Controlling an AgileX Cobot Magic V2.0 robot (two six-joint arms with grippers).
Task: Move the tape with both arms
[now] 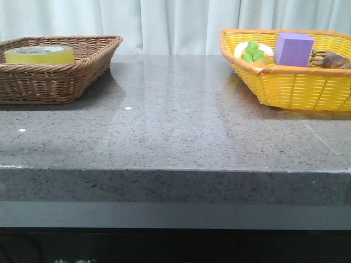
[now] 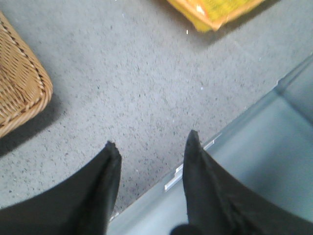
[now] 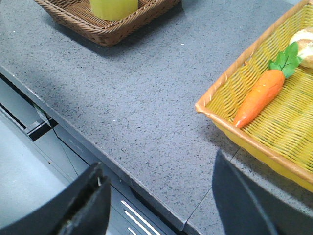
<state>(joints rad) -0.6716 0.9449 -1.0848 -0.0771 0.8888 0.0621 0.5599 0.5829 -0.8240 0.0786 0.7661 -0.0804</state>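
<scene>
Grey table (image 1: 175, 126), carrot-and-cube yellow basket (image 1: 290, 82)

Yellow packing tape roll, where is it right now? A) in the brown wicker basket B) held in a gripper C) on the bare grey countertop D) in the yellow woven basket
A: the yellow packing tape roll lies inside the brown wicker basket at the table's left; both grippers are open and empty.

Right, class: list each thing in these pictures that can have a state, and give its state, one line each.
tape: lying flat in the brown basket
purple cube: resting in the yellow basket
carrot: lying in the yellow basket
left gripper: open, holding nothing
right gripper: open, holding nothing
</scene>
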